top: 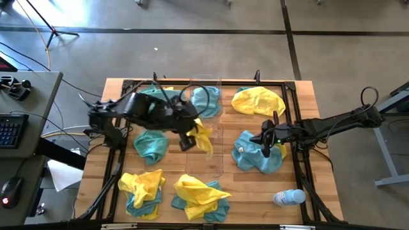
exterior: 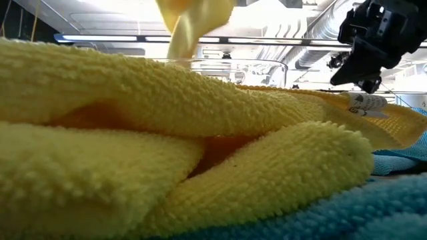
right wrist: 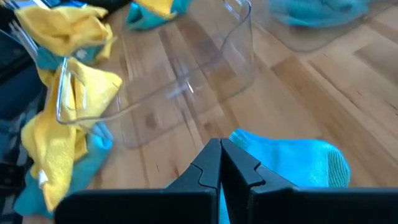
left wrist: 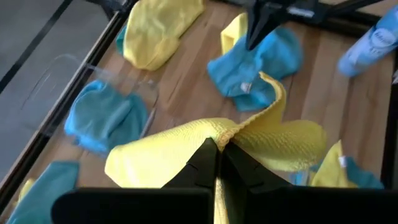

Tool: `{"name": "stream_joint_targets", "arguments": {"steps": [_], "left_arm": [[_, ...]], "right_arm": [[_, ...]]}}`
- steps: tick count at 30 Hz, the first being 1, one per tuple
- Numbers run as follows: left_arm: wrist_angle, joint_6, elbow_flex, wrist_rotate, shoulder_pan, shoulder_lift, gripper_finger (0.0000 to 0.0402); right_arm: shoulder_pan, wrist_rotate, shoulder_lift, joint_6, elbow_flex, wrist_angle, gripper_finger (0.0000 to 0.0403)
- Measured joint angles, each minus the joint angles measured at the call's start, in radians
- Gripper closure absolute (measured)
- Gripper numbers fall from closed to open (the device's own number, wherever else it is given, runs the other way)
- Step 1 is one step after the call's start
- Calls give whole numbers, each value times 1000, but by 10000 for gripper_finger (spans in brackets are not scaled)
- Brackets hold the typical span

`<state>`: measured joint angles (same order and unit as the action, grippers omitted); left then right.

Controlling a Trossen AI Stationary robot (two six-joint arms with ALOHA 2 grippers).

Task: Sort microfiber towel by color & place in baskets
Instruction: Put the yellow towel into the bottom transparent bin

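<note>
Yellow towel point(exterior: 167, 140) fills foreground atop teal towel point(exterior: 347, 213); dark tool point(exterior: 369, 40) above.

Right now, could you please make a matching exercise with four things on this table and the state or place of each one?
Things:
1. left gripper
2. right gripper
3. plastic bottle
4. far basket

States or places:
A. lies on its side near the table's right front corner
B. shut on nothing, above a teal towel
C. has a teal towel inside
D. shut on a yellow towel

Pairs: 1-D, 2-B, 3-A, 4-C
</note>
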<state>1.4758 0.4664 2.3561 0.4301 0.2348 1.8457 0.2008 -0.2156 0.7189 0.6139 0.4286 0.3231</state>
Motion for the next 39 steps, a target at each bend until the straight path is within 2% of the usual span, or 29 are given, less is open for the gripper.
{"name": "stream_joint_targets", "arguments": {"steps": [2,10,16,18,21,25,29,36,39], "left_arm": [[-44,-1,-23,-13,8,0,401],[-5,60,-22,-43,17,85,401],[100,14,-23,-86,12,183,401],[89,-29,-29,-102,6,219,401],[85,-80,-57,-122,-4,241,401],[76,-95,-176,-131,-22,229,401],[-86,-133,-352,-174,-44,154,401],[-612,-188,-711,-371,-131,-18,401],[-785,-165,-822,-428,-165,-53,401]], "right_arm": [[0,7,0,-22,0,4,403],[1,14,0,-99,0,1,403],[1,14,0,-116,0,3,403],[1,14,0,-125,0,3,403],[1,14,0,-123,0,2,403],[1,14,0,-118,0,2,403],[1,14,0,-118,0,2,403],[1,14,0,-117,0,-4,403],[1,13,0,-100,0,-9,403]]}}
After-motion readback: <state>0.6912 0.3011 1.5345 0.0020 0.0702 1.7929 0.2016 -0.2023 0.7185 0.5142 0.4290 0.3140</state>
